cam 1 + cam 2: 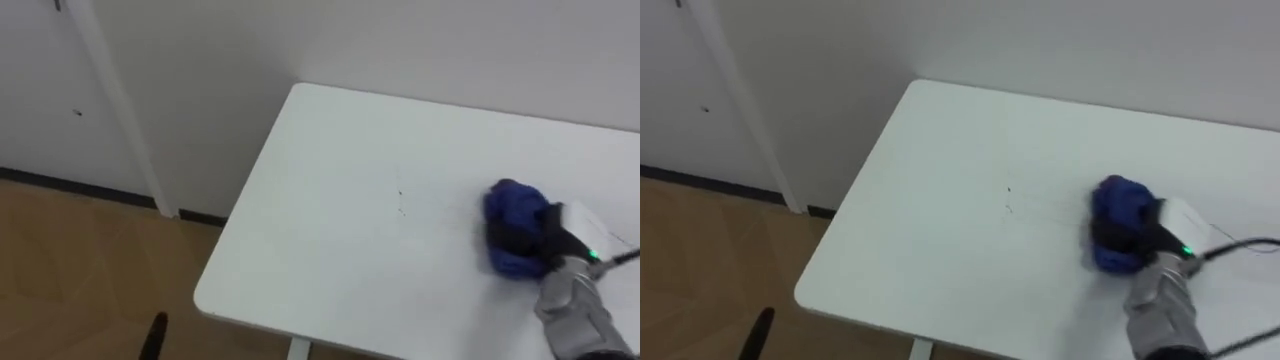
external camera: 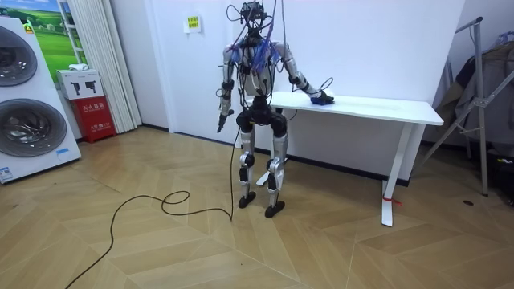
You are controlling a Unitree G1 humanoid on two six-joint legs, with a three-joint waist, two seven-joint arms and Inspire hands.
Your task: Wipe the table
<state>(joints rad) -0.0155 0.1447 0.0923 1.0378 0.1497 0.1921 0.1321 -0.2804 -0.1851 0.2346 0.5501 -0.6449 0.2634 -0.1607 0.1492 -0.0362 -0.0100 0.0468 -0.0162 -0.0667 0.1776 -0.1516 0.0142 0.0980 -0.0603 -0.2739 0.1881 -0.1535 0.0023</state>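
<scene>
- Our right hand (image 1: 522, 238) rests on the surface, its dark fingers curled over a bunched blue cloth (image 1: 510, 200) and, as far as we can judge, gripping it.
- The cloth lies under and just ahead of that hand, pressed to the surface (image 1: 330, 250) in its right part, well in from the near edge.
- Near the cloth, to its left, we see a few faint dark specks (image 1: 401, 203). Beyond them the surface runs on to its left corner.
- The stretch we judge still unwiped lies to the left of the hand, so the next stroke would call for a sweep that way, across the specks.
- The right hand is by far the nearer one. Our left hand (image 2: 218, 122) hangs at our side, away from the surface, and it is fully open.
- We stand at the end of the surface on the room view's left.
</scene>
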